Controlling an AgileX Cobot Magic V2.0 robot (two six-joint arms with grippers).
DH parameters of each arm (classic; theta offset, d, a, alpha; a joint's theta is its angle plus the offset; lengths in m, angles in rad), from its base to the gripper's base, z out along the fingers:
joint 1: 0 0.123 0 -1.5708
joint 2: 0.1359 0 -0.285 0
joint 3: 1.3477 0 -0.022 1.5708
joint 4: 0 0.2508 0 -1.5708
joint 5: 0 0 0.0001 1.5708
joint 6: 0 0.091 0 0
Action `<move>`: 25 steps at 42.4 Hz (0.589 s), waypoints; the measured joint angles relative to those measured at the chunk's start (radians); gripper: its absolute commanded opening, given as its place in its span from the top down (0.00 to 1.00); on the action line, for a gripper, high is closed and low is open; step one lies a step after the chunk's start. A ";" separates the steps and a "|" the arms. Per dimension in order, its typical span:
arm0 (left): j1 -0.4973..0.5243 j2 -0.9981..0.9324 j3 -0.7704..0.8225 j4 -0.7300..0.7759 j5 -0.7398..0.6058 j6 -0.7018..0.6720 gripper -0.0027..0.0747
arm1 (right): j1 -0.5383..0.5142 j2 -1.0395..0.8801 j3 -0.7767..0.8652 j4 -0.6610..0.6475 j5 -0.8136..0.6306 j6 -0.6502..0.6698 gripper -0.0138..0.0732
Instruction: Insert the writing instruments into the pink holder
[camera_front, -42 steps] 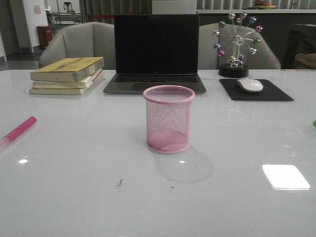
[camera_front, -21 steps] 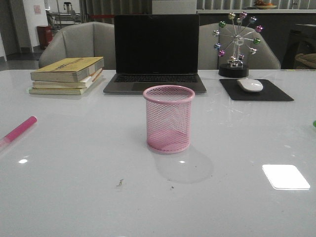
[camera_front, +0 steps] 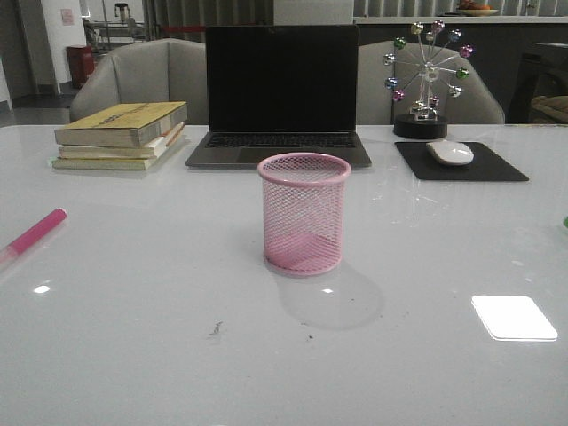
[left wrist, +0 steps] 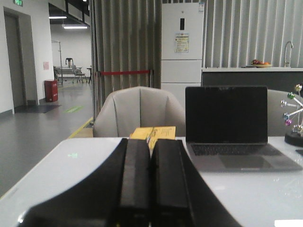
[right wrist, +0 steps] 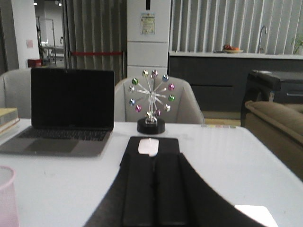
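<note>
The pink holder (camera_front: 303, 213) stands upright and empty in the middle of the white table; a sliver of it (right wrist: 6, 196) shows in the right wrist view. The magenta pink marker (camera_front: 34, 234) lies flat near the table's left edge. A tiny green sliver (camera_front: 564, 222) at the right edge of the front view may be the lime green marker; I cannot tell. My left gripper (left wrist: 150, 142) is shut with nothing between its fingers. My right gripper (right wrist: 154, 154) is likewise shut and empty. Neither gripper appears in the front view.
Behind the holder sits an open laptop (camera_front: 280, 98). A stack of books (camera_front: 120, 135) lies at the back left. At the back right are a mouse (camera_front: 450, 153) on a black pad (camera_front: 461, 163) and a ferris-wheel ornament (camera_front: 424, 80). Grey chairs stand beyond the table.
</note>
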 measured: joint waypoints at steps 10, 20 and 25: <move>0.000 0.022 -0.332 0.000 0.161 0.000 0.85 | 0.000 0.044 -0.292 0.000 0.172 0.000 0.78; 0.000 0.195 -0.570 0.000 0.355 0.000 0.85 | 0.000 0.238 -0.532 0.000 0.369 0.001 0.78; 0.000 0.285 -0.609 -0.018 0.475 0.000 0.85 | 0.000 0.331 -0.573 0.000 0.461 0.001 0.78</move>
